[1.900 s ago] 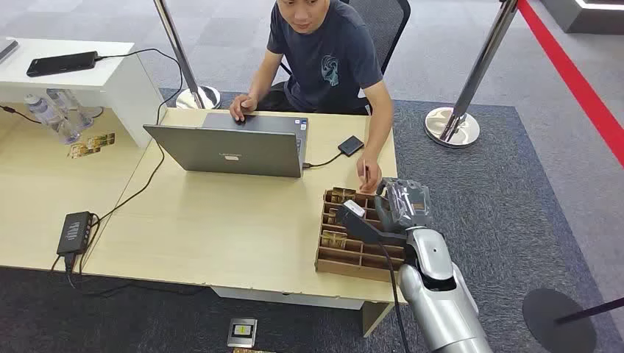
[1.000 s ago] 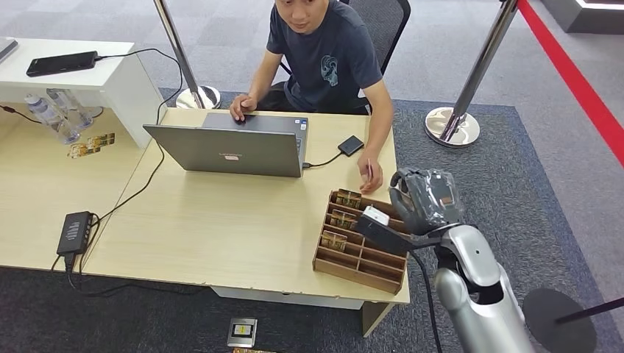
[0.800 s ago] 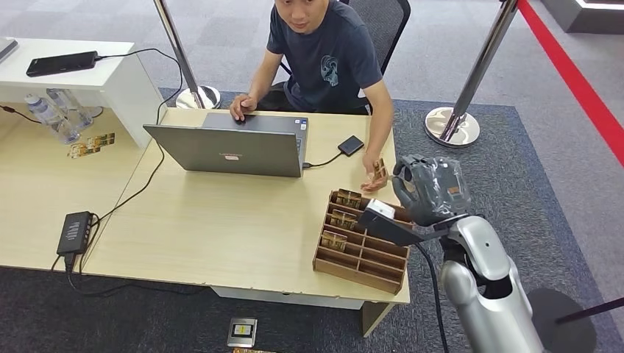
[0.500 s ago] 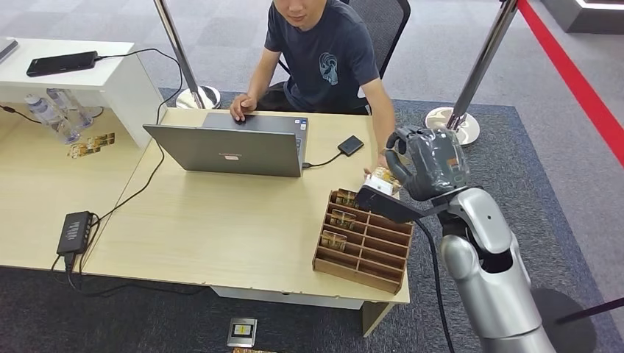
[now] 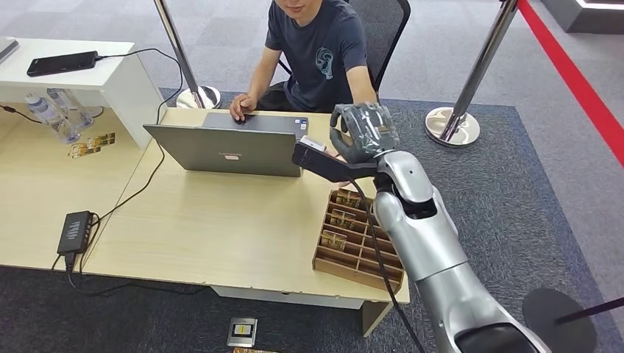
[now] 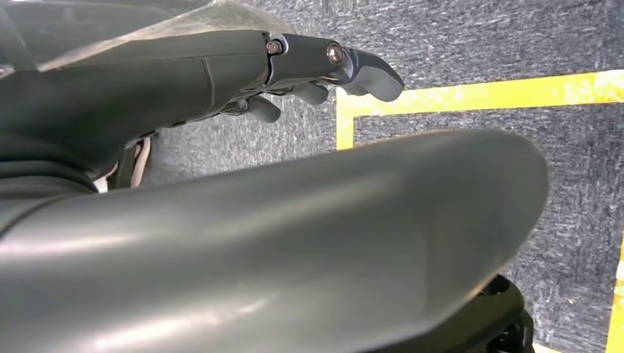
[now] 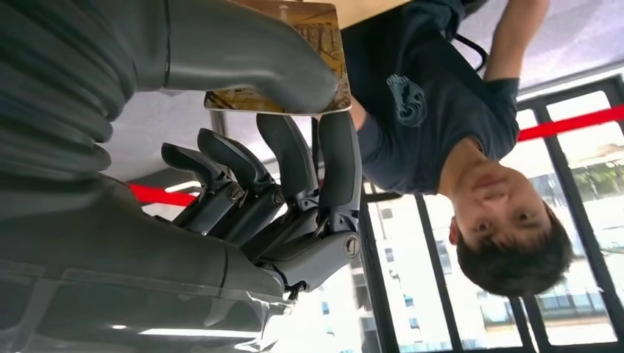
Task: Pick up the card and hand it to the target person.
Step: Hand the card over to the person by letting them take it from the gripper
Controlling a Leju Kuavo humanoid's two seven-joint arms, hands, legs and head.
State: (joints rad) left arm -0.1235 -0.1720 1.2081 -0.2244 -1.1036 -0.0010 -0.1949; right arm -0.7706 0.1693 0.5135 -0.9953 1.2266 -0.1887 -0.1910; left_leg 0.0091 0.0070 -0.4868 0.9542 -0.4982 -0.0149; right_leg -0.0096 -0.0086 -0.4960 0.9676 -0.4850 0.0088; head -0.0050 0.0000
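Note:
My right hand (image 5: 360,132) is raised above the desk, just in front of the seated person in a dark T-shirt (image 5: 318,51). In the right wrist view my thumb (image 7: 250,55) and fingers (image 7: 335,147) pinch a printed card (image 7: 327,44), with the person (image 7: 434,110) right behind it. A wooden card box (image 5: 357,243) with several cards in its slots stands at the desk's near right corner, below my forearm. The person's other hand (image 5: 241,110) rests on the laptop. My left hand (image 6: 309,66) hangs over the floor, fingers loose, holding nothing.
A grey laptop (image 5: 228,151) stands open mid-desk, its cable running right. A black power box (image 5: 76,232) lies at the desk's left edge. Bottles (image 5: 51,114) and a white cabinet (image 5: 88,73) stand far left. Stanchion bases (image 5: 452,126) (image 5: 197,96) stand behind the desk.
My right hand rose from the card box and swung left and away from me, up in front of the person's chest. The person leaned back slightly.

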